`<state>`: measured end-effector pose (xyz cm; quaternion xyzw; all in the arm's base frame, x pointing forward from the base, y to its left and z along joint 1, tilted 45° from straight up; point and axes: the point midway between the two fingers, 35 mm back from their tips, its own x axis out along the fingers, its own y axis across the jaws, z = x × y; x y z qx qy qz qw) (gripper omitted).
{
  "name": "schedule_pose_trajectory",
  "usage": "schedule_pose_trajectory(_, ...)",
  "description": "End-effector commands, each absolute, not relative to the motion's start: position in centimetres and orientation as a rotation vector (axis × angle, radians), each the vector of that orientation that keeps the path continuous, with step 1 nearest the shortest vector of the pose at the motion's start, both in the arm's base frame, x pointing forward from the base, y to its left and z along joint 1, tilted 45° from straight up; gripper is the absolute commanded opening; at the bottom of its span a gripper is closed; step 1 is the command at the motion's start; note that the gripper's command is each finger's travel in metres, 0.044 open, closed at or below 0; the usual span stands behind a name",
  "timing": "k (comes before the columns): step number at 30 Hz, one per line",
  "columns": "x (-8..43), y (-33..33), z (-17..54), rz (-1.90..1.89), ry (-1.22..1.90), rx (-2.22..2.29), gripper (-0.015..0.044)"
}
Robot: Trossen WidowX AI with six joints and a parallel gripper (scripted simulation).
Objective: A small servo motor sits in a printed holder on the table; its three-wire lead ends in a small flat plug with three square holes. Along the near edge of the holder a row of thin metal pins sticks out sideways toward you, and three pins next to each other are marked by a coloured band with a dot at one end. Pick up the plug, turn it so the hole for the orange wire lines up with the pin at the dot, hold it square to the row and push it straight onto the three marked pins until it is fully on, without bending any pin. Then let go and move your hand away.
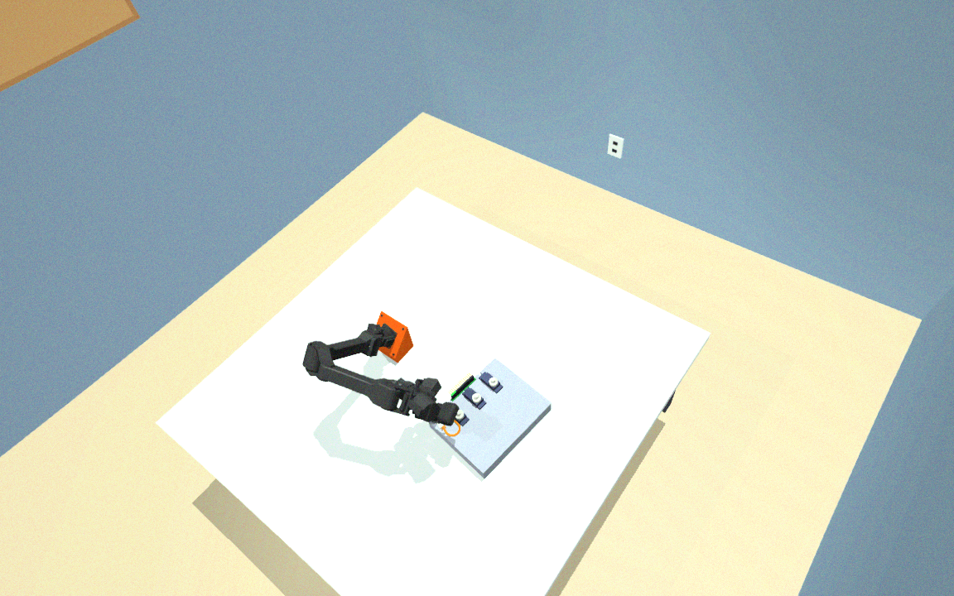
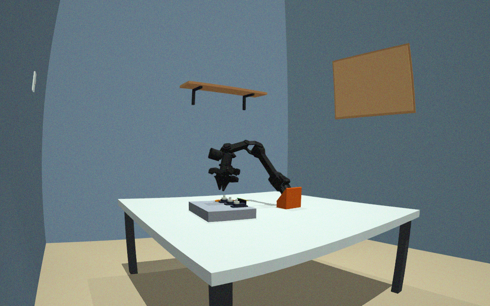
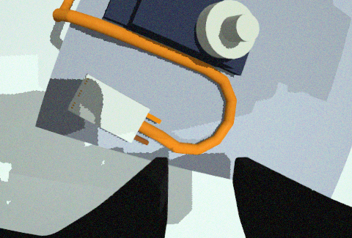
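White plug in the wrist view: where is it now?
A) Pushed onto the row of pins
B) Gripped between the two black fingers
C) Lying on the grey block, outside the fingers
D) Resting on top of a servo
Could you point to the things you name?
C: the plug (image 3: pixel 119 111) lies on the grey block (image 3: pixel 165 77) (image 2: pixel 231 216) (image 1: pixel 506 425), with the gripper's (image 3: pixel 201 159) (image 2: pixel 222 189) fingers apart and nothing between them.
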<state>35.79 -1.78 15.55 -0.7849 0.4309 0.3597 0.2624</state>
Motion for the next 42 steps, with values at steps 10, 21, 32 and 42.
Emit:
schedule_pose_trajectory(10,35.4,-1.8,14.6,1.382,1.223,-2.369,0.0115)
schedule_pose_trajectory(21,35.1,-1.9,14.0,1.799,1.22,-2.52,0.0115)
schedule_pose_trajectory(32,35.0,-2.0,13.8,2.121,1.18,-2.583,0.0115)
schedule_pose_trajectory(42,35.2,-3.7,12.1,2.12,1.182,-2.583,0.0115)
